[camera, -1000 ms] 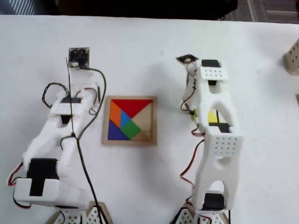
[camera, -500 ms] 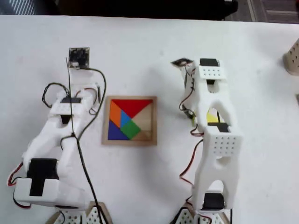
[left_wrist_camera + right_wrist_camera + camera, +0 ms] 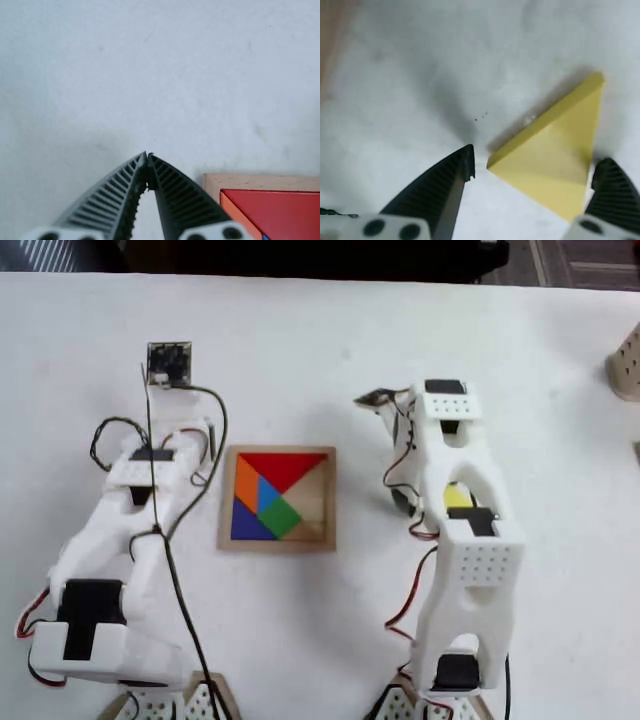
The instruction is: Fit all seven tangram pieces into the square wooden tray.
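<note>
White table [image 3: 300, 330]; dark strip [image 3: 300, 255] beyond its far edge

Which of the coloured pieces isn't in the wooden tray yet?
The yellow triangle. It lies on the white table between the right gripper's open fingers, while the other coloured pieces sit inside the tray.

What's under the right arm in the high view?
A yellow triangle lies on the table inside the open right gripper. From above, the right arm covers most of it, leaving a small yellow patch.
</note>
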Controlling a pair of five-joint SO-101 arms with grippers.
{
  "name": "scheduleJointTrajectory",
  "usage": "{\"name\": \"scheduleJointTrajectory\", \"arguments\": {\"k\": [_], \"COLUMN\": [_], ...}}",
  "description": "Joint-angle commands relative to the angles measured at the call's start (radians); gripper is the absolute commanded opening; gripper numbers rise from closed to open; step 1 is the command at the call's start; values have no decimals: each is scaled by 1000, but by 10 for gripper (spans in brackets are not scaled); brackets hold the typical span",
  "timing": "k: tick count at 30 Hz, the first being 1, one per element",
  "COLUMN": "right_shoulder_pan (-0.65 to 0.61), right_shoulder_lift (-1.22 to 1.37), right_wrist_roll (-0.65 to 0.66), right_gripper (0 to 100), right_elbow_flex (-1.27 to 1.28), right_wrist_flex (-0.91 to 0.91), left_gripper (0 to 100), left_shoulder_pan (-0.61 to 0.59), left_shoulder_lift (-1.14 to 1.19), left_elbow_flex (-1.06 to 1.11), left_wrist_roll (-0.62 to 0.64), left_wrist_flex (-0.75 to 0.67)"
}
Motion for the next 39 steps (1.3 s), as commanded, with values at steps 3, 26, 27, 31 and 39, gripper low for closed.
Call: {"name": "scheduleJointTrajectory", "arguments": {"k": [3,26,27,31,39], "right_shoulder_pan": [58,102,107,110,107], "right_shoulder_lift": [-31,-234,-216,-154,-97], "right_wrist_roll": [26,0,0,0,-8], "right_gripper": [355,335,313,198,164], "right_elbow_flex": [8,311,290,204,118], "right_wrist_flex": [-41,-334,-315,-245,-193], "left_gripper": [24,24,24,24,24], "left_shoulder_pan": [-5,-5,-5,-5,-5], "left_shoulder_lift": [-16,-16,-16,-16,-16], "left_elbow_flex": [-68,-66,-66,-66,-66], "left_wrist_roll": [-9,-9,-9,-9,-9], "left_wrist_flex": [-18,-20,-20,-20,-18]}}
